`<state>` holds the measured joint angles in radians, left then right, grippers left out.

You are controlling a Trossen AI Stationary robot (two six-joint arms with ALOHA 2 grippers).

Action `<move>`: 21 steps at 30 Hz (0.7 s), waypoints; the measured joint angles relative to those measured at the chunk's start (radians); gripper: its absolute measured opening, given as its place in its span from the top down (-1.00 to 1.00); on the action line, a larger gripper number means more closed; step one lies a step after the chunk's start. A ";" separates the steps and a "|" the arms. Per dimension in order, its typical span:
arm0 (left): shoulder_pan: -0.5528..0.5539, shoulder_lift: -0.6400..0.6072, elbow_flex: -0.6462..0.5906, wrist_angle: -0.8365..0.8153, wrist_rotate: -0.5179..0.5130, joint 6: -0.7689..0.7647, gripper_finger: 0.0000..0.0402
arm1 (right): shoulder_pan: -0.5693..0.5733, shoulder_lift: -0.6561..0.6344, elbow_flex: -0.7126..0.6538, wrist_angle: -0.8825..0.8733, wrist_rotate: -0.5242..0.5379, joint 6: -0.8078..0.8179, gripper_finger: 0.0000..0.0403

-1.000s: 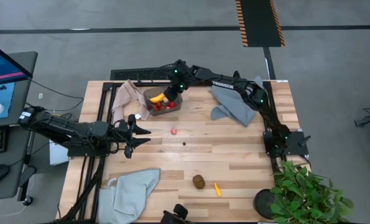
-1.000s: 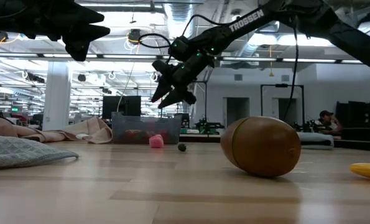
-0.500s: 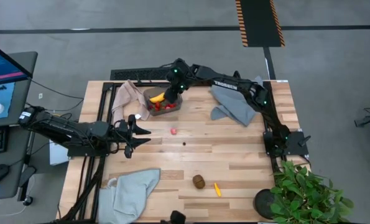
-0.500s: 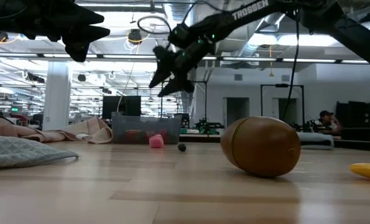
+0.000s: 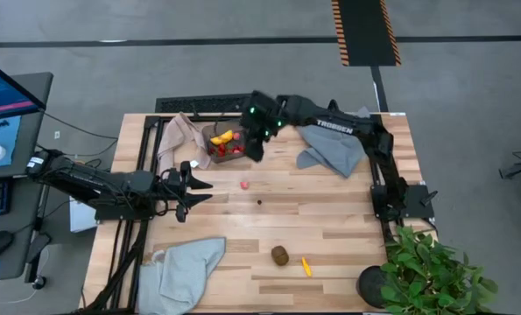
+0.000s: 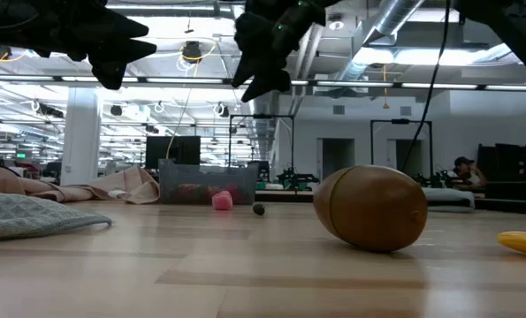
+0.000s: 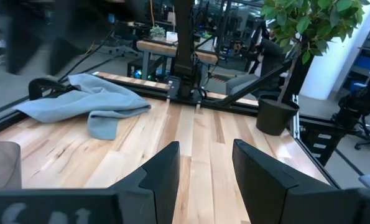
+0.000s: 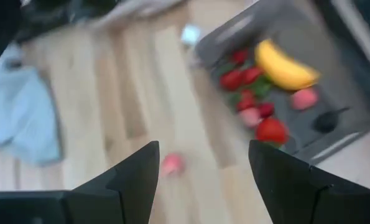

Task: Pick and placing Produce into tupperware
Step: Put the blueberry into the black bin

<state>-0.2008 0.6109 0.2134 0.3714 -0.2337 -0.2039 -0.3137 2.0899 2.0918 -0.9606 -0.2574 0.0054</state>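
We see the right gripper point(image 5: 256, 150) hanging open and empty just beside the tupperware point(image 5: 228, 143), a small translucent grey tub at the table's far edge holding a yellow banana point(image 5: 222, 136) and red strawberries point(image 5: 228, 149). A pink berry point(image 5: 244, 185), dark berry point(image 5: 260, 202), brown oval kiwi point(image 5: 280, 255) and small yellow piece point(image 5: 306, 266) lie on the pale wood table point(image 5: 330, 219). The left gripper point(image 5: 203, 191) waits over the left side, fingers apart, empty.

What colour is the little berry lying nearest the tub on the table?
Pink; the berry shows best in the high view, just below the tub.
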 joint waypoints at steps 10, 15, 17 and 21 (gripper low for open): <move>0.000 0.000 0.000 -0.001 0.000 -0.022 0.31 | 0.170 -0.015 -0.093 -0.033 0.130 -0.007 -0.33; 0.000 0.001 0.000 -0.017 0.001 -0.028 0.31 | 0.227 -0.053 -0.223 0.057 0.180 0.003 -0.27; 0.000 0.006 0.000 -0.025 0.001 -0.034 0.31 | 0.243 -0.081 -0.299 0.121 0.182 0.019 -0.23; -0.001 0.026 0.000 -0.018 0.000 -0.044 0.31 | 0.264 -0.165 -0.453 0.263 0.184 0.040 -0.15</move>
<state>-0.2020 0.6371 0.2131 0.3530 -0.2338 -0.2476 -0.0498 1.9248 1.6392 -0.6974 -0.0738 0.0453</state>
